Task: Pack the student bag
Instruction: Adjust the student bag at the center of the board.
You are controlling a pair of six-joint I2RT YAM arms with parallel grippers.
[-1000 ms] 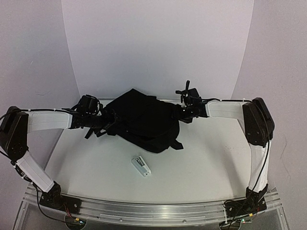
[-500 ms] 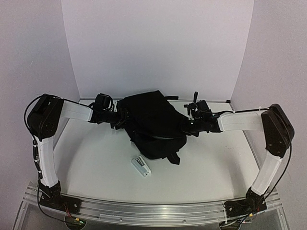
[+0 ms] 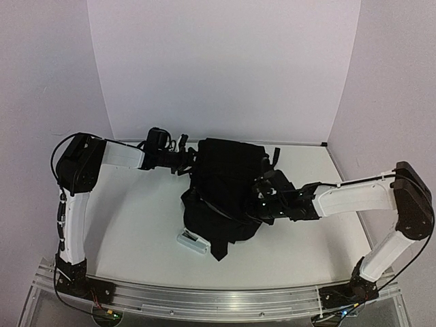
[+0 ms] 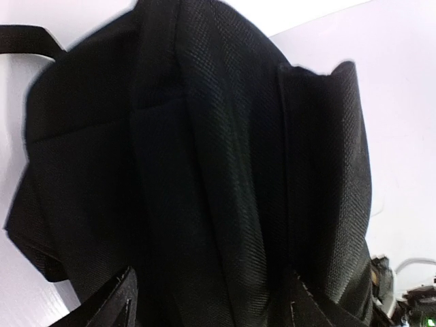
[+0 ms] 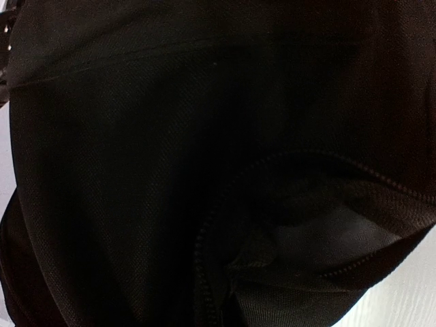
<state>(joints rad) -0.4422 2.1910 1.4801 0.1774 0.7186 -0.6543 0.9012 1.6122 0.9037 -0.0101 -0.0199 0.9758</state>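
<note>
1. Student bag (image 3: 225, 184): on table (image 3: 136, 218), centre, slumped half upright between both grippers, front edge over small white object (image 3: 192, 242).
2. Left arm (image 3: 122, 155): elbow far left, forearm level, reaching right. Left gripper (image 3: 182, 155) at bag's upper-left edge, fingers (image 4: 119, 303) wide apart, not clamping the fabric.
3. Right arm (image 3: 354, 197): forearm low, reaching left. Right gripper (image 3: 262, 197) against bag's right side, finger state impossible to tell.

On flat white desk (image 3: 136, 219): large soft black fabric backpack (image 3: 228, 182) bunched mid-desk, lower part resting on surface; small white rectangular box (image 3: 192, 242) at near-left edge, partly tucked under fabric.
</note>
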